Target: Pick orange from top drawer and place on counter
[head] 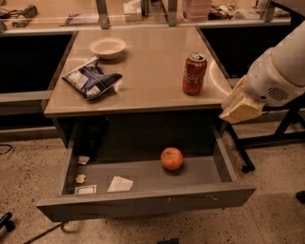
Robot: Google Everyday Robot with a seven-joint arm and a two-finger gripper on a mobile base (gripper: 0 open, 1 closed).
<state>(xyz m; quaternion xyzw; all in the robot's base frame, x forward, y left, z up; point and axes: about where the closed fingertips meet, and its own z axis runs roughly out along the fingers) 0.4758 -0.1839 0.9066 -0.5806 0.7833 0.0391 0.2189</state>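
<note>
The orange (172,158) lies on the grey floor of the open top drawer (143,200), right of the middle, with nothing touching it. The beige counter (143,71) is directly above the drawer. My gripper (240,106) is at the end of the white arm on the right, level with the counter's right front corner. It hangs above and to the right of the orange, outside the drawer.
On the counter stand a red soda can (194,73), a white bowl (107,47) and a blue-white snack bag (91,81). Paper scraps (119,183) lie at the drawer's left front. A cluttered bench (143,12) runs behind. A dark stand leg (286,124) is at the right.
</note>
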